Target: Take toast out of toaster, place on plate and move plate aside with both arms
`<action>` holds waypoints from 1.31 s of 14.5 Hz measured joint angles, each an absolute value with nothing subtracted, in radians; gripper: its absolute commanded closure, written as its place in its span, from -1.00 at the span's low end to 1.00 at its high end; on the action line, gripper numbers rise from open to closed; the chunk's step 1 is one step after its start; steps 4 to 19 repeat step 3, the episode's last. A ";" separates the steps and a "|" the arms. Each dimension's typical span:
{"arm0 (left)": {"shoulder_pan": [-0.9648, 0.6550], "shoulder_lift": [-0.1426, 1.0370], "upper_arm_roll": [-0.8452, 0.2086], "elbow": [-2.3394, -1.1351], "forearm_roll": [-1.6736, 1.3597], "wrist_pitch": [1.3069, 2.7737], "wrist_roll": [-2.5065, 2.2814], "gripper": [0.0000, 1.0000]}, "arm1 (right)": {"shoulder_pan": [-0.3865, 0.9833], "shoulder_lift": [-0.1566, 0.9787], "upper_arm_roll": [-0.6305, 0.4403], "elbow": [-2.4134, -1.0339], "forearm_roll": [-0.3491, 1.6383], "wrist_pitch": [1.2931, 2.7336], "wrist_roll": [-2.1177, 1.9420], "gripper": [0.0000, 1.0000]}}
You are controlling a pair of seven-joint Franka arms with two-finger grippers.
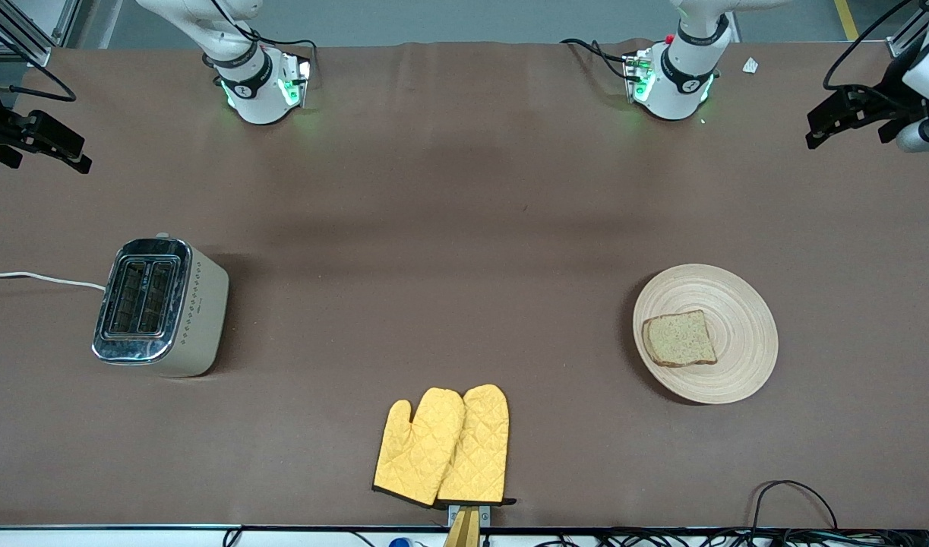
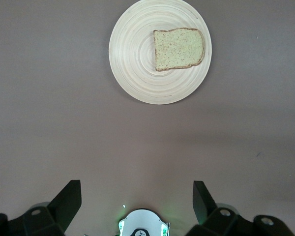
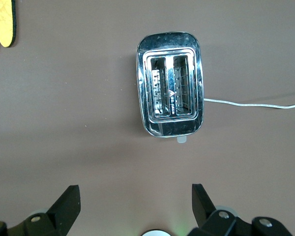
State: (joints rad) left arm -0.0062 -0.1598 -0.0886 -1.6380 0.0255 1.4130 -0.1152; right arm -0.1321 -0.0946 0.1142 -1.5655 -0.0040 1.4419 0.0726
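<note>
On the plate (image 1: 737, 304) toward the left arm's end of the table, the toast (image 1: 680, 339) is lying flat: squarish, speckled tan w/ darker crust, sitting off-centre. Plate is round, pale, ring-grooved. Toaster (image 1: 160, 307) slots are showing empty. Left gripper (image 2: 136, 199) & right gripper (image 3: 135, 199) are both hanging high w/ jaws spread wide, left arm moving, right arm waiting.

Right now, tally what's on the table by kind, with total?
toast: 1
plate: 1
toaster: 1
oven mitts: 2
Total: 5
</note>
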 measured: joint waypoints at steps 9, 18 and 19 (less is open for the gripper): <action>-0.019 -0.150 -0.090 -1.626 0.025 1.427 -0.115 -1.00 | -0.132 -0.095 0.114 -1.565 -0.004 1.442 0.073 -1.00; -0.019 -0.150 -0.090 -1.626 0.025 1.427 -0.115 -1.00 | -0.132 -0.095 0.114 -1.565 -0.004 1.442 0.073 -1.00; -0.019 -0.150 -0.090 -1.626 0.025 1.427 -0.115 -1.00 | -0.132 -0.095 0.114 -1.565 -0.004 1.442 0.073 -1.00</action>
